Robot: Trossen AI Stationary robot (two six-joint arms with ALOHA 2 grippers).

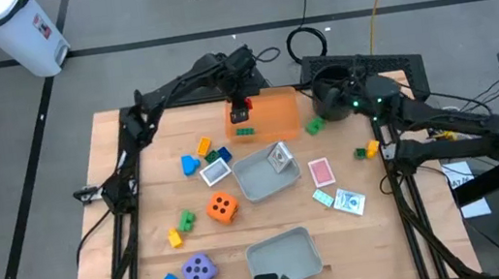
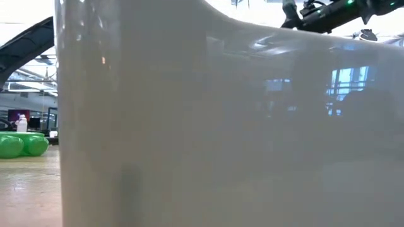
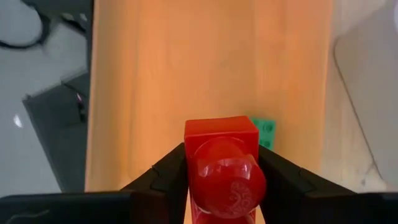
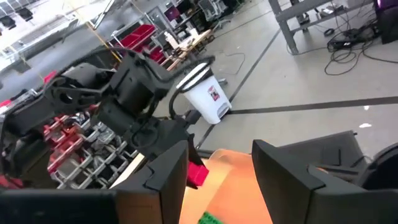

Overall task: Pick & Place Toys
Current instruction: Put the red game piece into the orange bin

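My left gripper (image 1: pixel 241 113) is at the far middle of the table, over the orange tray (image 1: pixel 275 109), shut on a red brick (image 3: pixel 221 165). A green brick (image 3: pixel 264 129) lies in the tray just on the near side of it. My right gripper (image 4: pixel 217 171) stands open and level at the far right, by the black pot (image 1: pixel 329 94), with nothing between its fingers. An orange die (image 1: pixel 223 207), a purple die (image 1: pixel 198 270), loose bricks (image 1: pixel 207 153) and playing cards (image 1: pixel 320 171) lie on the table. My left gripper pinches the red brick's two opposite sides (image 3: pixel 190 168) between its two fingers. The fingers come steeply from above, pointing down. The brick's studded face (image 3: pixel 231 182) is turned toward the wrist. It hangs over the orange tray's floor (image 3: pixel 186 62), as the right wrist view shows.
Two clear grey trays stand at the table's middle (image 1: pixel 265 176) and near edge (image 1: pixel 283 255); the near one's wall (image 2: pixel 221 126) fills the low view. More bricks (image 1: pixel 366 150) and cards (image 1: pixel 349 202) lie at the right. A white bin (image 1: pixel 14 31) stands on the floor beyond.
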